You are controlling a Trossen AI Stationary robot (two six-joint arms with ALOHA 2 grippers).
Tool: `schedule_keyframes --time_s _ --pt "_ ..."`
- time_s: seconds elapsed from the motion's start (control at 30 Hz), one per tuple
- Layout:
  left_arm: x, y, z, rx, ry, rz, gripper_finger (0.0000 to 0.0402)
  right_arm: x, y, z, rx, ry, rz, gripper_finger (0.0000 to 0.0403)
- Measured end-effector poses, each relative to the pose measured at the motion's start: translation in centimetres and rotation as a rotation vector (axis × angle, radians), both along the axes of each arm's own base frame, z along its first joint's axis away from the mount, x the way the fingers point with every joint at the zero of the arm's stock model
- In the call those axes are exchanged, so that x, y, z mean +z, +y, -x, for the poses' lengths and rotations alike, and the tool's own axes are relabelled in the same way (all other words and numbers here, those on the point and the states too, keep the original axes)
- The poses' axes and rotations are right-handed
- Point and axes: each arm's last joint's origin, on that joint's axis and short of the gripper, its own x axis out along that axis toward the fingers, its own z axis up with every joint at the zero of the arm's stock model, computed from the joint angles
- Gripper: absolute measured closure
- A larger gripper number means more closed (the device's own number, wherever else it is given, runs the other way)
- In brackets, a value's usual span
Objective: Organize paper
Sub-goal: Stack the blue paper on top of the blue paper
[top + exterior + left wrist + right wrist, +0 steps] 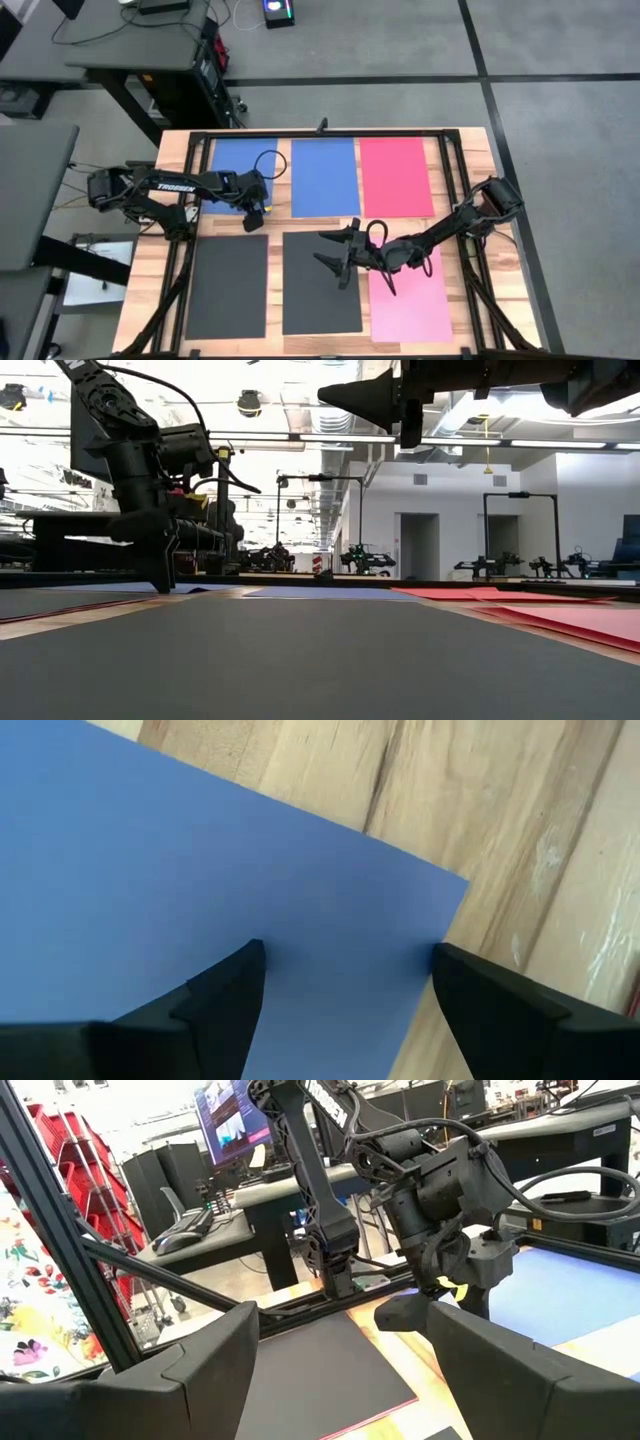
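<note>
**Six sheets flat on the table, both grippers wide and empty**

The paper lies in two rows on the wooden table (470, 150); far row, from ten o'clock round to two: a blue sheet (232, 160), a second blue sheet (324, 176), a red sheet (396, 176); near row, from eight to four: a dark sheet (227, 286), another dark sheet (320, 290), a pink sheet (412, 300); none overlap, each lies just beside its neighbour.

The left gripper (256, 212) hangs low over the near corner of the first blue sheet, at about nine o'clock from the table's middle; its fingers (230, 995) stand wide apart, astride that corner, with nothing between them. The right gripper (338, 252) hovers near the centre over the far edge of the second dark sheet, jaws spread, holding nothing.

These sheets look thin, light and limp; I'd expect them to slide easily on the wood and to bend or crease if pinched hard. Lying flat, they offer no lip; the likeliest hold is a corner or an edge, perhaps after dragging the sheet until it overhangs the table; a sheet lifted by one corner will probably droop and flutter.
</note>
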Motion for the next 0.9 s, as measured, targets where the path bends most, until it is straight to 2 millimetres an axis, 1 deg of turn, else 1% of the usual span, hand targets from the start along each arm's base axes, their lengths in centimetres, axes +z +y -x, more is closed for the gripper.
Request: schedule_keyframes --time_s 0.53,0.67,0.9 --pt "-0.02 -0.05 0.0 0.021 -0.005 0.02 0.0137 0.01 -0.06 -0.02 -0.001 -0.003 -0.008 0.0124" --pt "-0.02 -0.06 0.01 0.027 -0.005 0.025 0.0137 0.07 -0.07 -0.02 0.0 -0.015 -0.033 0.0124" --pt "-0.02 -0.12 -0.02 0.037 -0.014 0.048 0.0152 0.33 -0.05 0.01 0.011 -0.039 -0.038 0.0124"
